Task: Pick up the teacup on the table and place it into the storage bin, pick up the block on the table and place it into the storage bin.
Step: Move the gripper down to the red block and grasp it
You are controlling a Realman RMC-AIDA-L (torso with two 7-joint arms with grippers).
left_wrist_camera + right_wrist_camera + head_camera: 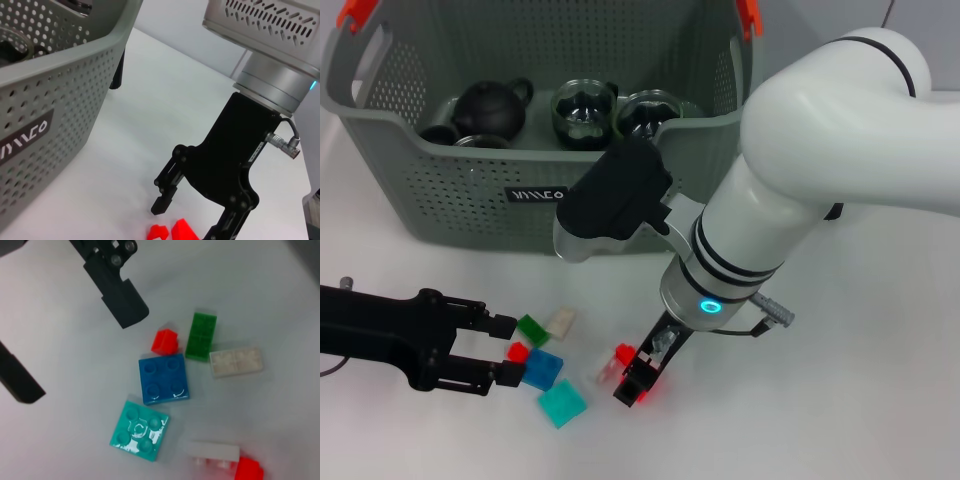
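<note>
The grey-green storage bin (470,200) stands at the back, and two glass teacups (585,112) sit inside it. Several blocks lie on the table in front: green (531,328), blue (542,369), teal (562,403) and a small red block (518,352). My left gripper (505,350) reaches in from the left, open, its tips just short of the small red block (165,341). My right gripper (638,378) points down, open, over another red block (625,353) and a clear one (608,372). The left wrist view shows the right gripper's fingers (162,202) apart above red pieces (182,231).
A dark teapot (490,108) and small dark cups also sit in the bin. A whitish block (560,321) lies beside the green one. My right arm's white body (790,170) hangs over the bin's front right corner. Bare white table (860,400) lies to the right.
</note>
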